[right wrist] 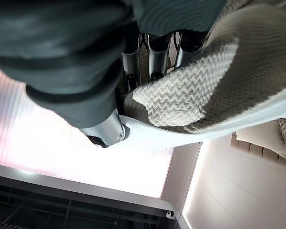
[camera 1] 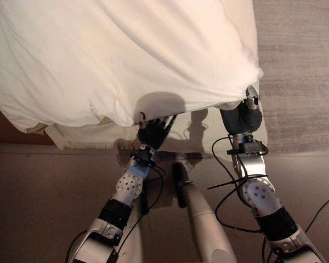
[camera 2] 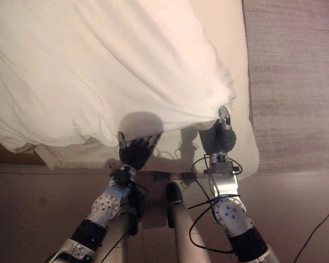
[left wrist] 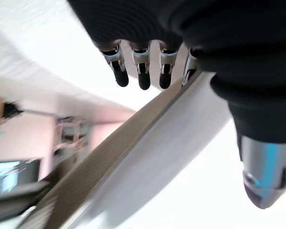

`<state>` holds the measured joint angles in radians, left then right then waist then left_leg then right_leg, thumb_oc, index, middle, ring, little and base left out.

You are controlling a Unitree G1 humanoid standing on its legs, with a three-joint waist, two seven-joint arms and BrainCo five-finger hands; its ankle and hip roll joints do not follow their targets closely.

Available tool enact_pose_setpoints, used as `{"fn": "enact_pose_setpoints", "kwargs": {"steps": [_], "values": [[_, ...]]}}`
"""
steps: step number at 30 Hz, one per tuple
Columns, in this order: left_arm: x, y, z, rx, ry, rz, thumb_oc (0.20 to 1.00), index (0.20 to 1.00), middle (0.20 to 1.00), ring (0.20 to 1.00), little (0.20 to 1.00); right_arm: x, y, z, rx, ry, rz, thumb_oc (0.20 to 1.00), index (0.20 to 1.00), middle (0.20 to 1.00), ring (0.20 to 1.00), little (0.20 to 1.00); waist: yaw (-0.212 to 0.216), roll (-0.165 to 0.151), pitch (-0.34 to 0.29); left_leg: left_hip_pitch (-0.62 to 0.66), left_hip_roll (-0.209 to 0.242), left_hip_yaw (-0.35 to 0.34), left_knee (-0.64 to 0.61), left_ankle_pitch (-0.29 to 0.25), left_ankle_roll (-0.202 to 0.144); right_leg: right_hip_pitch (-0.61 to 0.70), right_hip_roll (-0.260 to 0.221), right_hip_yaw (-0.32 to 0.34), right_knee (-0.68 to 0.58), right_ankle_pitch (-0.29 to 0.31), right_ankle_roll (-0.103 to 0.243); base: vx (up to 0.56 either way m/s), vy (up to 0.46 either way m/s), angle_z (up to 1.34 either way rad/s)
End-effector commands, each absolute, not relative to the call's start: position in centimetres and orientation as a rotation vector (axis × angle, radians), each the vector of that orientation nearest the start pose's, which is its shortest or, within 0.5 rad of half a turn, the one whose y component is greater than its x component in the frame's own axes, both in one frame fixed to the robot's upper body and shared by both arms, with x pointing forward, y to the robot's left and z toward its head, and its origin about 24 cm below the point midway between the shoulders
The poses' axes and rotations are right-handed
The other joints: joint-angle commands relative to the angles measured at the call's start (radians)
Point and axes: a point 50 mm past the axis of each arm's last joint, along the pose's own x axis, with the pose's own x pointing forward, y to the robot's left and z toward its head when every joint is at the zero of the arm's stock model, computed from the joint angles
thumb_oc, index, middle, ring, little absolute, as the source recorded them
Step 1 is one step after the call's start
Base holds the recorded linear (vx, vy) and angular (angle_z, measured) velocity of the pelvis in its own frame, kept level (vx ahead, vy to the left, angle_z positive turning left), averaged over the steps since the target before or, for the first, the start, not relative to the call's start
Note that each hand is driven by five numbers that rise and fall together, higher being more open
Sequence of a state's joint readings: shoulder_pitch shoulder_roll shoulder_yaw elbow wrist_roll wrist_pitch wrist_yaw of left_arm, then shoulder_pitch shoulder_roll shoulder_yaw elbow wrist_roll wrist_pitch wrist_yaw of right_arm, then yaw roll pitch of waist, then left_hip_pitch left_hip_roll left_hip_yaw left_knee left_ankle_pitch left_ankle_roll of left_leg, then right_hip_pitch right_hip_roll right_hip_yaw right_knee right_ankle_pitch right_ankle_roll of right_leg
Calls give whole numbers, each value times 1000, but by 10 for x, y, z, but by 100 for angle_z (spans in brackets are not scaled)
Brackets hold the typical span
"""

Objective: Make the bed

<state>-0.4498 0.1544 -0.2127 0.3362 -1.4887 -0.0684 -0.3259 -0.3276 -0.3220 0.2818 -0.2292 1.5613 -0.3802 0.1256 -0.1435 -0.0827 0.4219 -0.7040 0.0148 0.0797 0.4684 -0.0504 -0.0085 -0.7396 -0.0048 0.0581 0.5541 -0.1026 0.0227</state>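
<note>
Brown floor (camera 1: 38, 192) runs along the near side of the bed (camera 1: 247, 38), and a grey woven rug (camera 1: 301, 71) lies to the right of it. From the left eye view, a puffy white duvet (camera 1: 115, 55) covers most of the bed, its surface soft and creased, its near edge bulging over the side. A cream sheet (camera 1: 66, 137) shows below that edge. The left robot hand (camera 1: 153, 130) sits at the duvet's lower edge near the middle, dark cover toward the camera, fingers reaching up under the cloth. The right robot hand (camera 1: 244, 116) is at the duvet's near right corner, where the cloth gathers to a point above its thumb.

From the right eye view the same layout appears: the duvet corner (camera 2: 226, 93) is bunched just above the right robot hand, and the rug's fine ribbing is plain.

From the left wrist view, the left robot hand's fingers (left wrist: 143, 71) hang straight and relaxed in a row, with smooth white cloth (left wrist: 181, 157) passing between them and the thumb (left wrist: 264, 167); nothing is clamped.

From the right wrist view, the right robot hand's fingers (right wrist: 157, 57) curl over a cream knitted blanket (right wrist: 190, 95) with a zigzag weave, and the thumb (right wrist: 107, 131) presses a smooth white hem (right wrist: 181, 136) beneath it, so the layers are pinched.
</note>
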Motion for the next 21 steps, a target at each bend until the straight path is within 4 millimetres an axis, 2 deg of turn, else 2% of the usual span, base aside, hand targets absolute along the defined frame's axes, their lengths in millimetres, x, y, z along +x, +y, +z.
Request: {"fn": "enact_pose_setpoints", "kwargs": {"steps": [1, 9, 14, 16, 17, 18, 21], "values": [[332, 129, 96, -1297, -212, -374, 1000, 1000, 1000, 1000, 1000, 252, -159, 202, 1242, -749, 561, 200, 200, 200, 200, 200, -11, 22, -96, -21, -4, 8, 22, -19, -30, -14, 22, -4, -92, 89, 74, 0, 0, 0], [346, 160, 100, -1283, -284, -208, 1000, 1000, 1000, 1000, 1000, 254, -161, 197, 1223, -722, 545, 200, 200, 200, 200, 200, -19, 25, -98, -21, 1, 12, 24, -21, -33, -17, 20, -2, -89, 88, 77, 0, 0, 0], [354, 192, 102, -1287, -342, -39, 1000, 1000, 1000, 1000, 1000, 253, -167, 193, 1198, -713, 516, 200, 200, 200, 200, 200, -25, 25, -103, -24, 5, 16, 24, -18, -35, -21, 18, -3, -88, 89, 78, 0, 0, 0], [356, 204, 109, -1297, -391, 2, 1000, 1000, 1000, 1000, 1000, 253, -170, 192, 1190, -711, 501, 200, 200, 200, 200, 200, -27, 26, -102, -24, 6, 17, 24, -19, -37, -22, 19, -2, -86, 87, 79, 0, 0, 0], [355, 216, 115, -1301, -441, 45, 1000, 1000, 1000, 1000, 1000, 252, -174, 190, 1180, -714, 478, 200, 200, 200, 200, 200, -26, 28, -100, -19, 7, 17, 24, -24, -38, -18, 20, -2, -83, 81, 78, 0, 0, 0], [355, 216, 115, -1301, -441, 45, 1000, 1000, 1000, 1000, 1000, 252, -174, 191, 1180, -714, 478, 200, 200, 200, 200, 200, -27, 27, -102, -23, 6, 17, 22, -18, -38, -22, 19, -1, -85, 86, 79, 0, 0, 0], [354, 233, 122, -1289, -494, 107, 1000, 1000, 1000, 1000, 1000, 251, -179, 189, 1162, -712, 452, 200, 200, 200, 200, 200, -25, 30, -98, -17, 8, 17, 27, -26, -40, -18, 20, -2, -76, 77, 78, 0, 0, 0]]}}
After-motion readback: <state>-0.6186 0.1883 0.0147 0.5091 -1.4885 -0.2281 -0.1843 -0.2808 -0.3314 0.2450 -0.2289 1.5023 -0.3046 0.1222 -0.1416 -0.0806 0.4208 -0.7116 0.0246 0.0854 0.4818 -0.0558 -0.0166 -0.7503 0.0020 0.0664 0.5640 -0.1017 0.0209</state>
